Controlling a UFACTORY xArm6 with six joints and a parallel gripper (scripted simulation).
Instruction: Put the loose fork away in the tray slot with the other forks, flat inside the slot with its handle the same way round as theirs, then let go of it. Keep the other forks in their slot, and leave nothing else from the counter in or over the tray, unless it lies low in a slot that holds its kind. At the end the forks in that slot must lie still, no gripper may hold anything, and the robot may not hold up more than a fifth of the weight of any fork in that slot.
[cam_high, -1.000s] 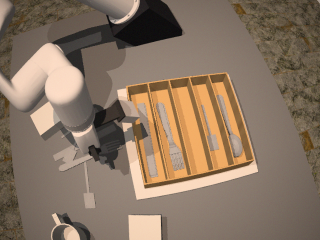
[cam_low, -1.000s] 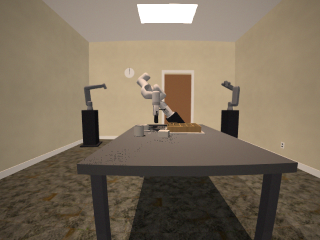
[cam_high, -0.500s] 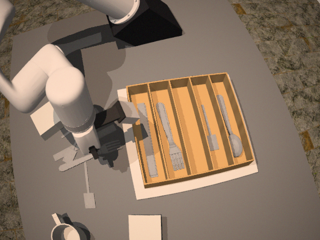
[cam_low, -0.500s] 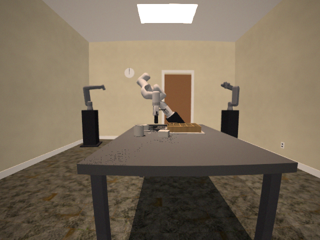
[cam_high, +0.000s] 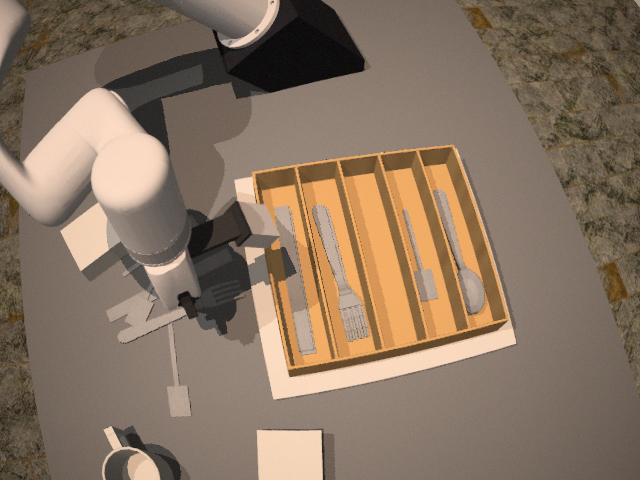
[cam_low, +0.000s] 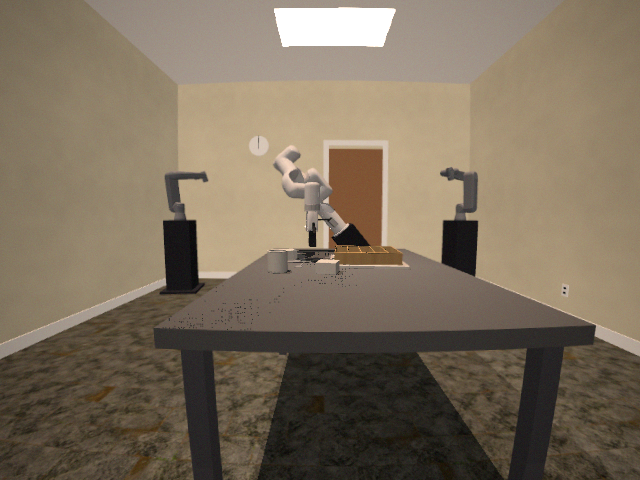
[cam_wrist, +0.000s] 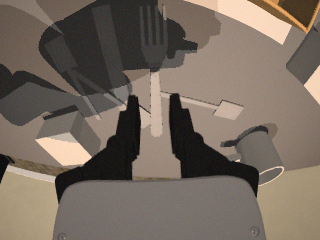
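The pincer (cam_wrist: 154, 99) hung low over the table (cam_high: 413, 93), half-closed and pinching nothing. In the wrist view its fingers stood either side of the loose fork (cam_wrist: 156, 83), with a gap showing on both sides of the handle. The fork lay flat on the table just left of the tray (cam_high: 395, 348), tines toward the tray and handle pointing away from it. Whether the fingertips had reached handle height could not be told from these views.

The step in hand looked like the grasp. To do it well, I judged the pincer should come down until the tips nearly touched the table. It should then close squarely across the handle's width, keeping the handle centred so neither finger pushed it sideways first. A grip near the neck would probably leave the long handle drooping, so a grip nearer the middle would carry it flatter.

The tray fork (cam_high: 338, 268) lay in the second slot from the left, tines at the near end. The loose one lay roughly crosswise to it, so a wrist turn would be needed after lifting. The knife (cam_high: 295, 279) filled the slot beside it, so the lowering should stay well inside the fork slot's walls.
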